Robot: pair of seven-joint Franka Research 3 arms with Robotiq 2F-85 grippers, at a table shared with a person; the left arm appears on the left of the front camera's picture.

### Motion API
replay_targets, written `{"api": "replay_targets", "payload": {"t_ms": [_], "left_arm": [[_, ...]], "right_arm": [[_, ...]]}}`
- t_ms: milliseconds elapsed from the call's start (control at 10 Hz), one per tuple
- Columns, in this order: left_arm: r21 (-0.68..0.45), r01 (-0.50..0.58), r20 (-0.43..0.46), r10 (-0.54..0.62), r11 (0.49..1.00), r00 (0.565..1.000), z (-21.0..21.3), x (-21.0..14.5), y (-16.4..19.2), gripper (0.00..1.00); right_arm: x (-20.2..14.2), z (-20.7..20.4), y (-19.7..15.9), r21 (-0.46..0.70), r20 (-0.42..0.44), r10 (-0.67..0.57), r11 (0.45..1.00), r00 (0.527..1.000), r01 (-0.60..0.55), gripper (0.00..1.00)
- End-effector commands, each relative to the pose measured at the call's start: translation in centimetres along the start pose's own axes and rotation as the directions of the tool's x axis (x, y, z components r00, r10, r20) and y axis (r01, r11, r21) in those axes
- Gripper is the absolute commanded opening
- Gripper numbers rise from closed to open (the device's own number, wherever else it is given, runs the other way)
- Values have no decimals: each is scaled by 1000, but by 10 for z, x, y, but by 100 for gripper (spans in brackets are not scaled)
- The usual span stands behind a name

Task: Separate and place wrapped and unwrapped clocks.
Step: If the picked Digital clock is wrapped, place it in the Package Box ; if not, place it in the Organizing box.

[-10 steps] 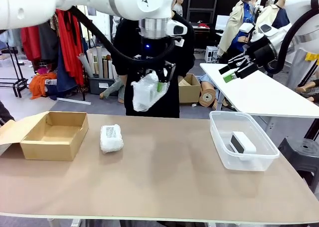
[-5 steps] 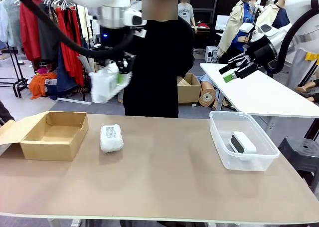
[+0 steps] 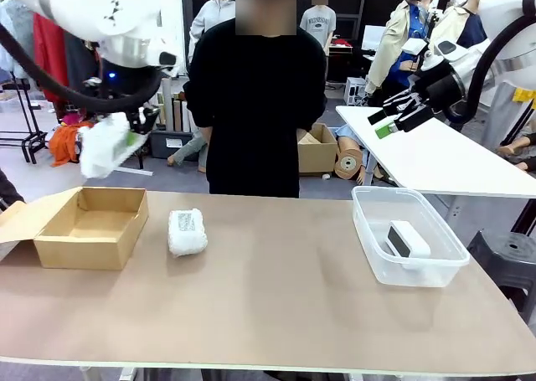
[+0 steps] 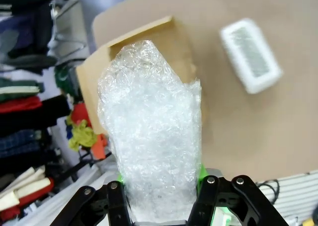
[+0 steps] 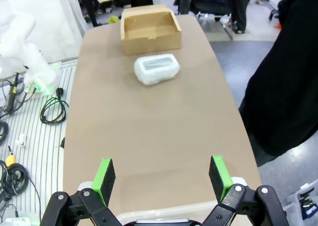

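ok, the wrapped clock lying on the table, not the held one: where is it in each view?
Front view: wrapped clock on the table left of centre, just right of the cardboard box.
Left wrist view: upper right, blurred, right of the held bundle.
Right wrist view: upper centre, just below the box.
Shared landmark: the cardboard box beside it.

Robot lab hall: hanging clothes (image 3: 50,56), floor cartons (image 3: 316,151), loose cables (image 5: 52,110), second white table (image 3: 435,159).

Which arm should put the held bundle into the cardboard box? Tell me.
Left. The left gripper is shut on the wrapped bundle, raised by the cardboard box. The right gripper is open and empty, at the other end of the table.
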State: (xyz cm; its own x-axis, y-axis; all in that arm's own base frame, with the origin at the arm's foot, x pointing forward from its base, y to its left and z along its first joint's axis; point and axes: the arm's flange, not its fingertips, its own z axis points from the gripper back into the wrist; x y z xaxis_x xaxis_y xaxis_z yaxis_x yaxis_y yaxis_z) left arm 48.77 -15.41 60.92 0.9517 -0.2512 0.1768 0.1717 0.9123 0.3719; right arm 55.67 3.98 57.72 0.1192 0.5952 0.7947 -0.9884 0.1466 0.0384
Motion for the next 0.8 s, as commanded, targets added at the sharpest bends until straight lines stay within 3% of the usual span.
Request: {"api": "replay_targets", "payload": {"t_ms": [0, 300, 400, 700], "left_arm": [[69, -113, -7, 114, 991, 993, -16, -13, 13, 0], [55, -201, -1, 201, 978, 980, -27, -15, 23, 0], [58, -134, -39, 137, 989, 990, -29, -8, 23, 0], [58, -134, -39, 137, 989, 990, -29, -8, 23, 0]], "right_arm": [[2, 1, 0, -2, 3, 3, 1000, 1000, -3, 100], [2, 1, 0, -2, 3, 3, 1000, 1000, -3, 100], [2, 1, 0, -2, 3, 3, 1000, 1000, -3, 100], [2, 1, 0, -2, 3, 3, 1000, 1000, -3, 100]]}}
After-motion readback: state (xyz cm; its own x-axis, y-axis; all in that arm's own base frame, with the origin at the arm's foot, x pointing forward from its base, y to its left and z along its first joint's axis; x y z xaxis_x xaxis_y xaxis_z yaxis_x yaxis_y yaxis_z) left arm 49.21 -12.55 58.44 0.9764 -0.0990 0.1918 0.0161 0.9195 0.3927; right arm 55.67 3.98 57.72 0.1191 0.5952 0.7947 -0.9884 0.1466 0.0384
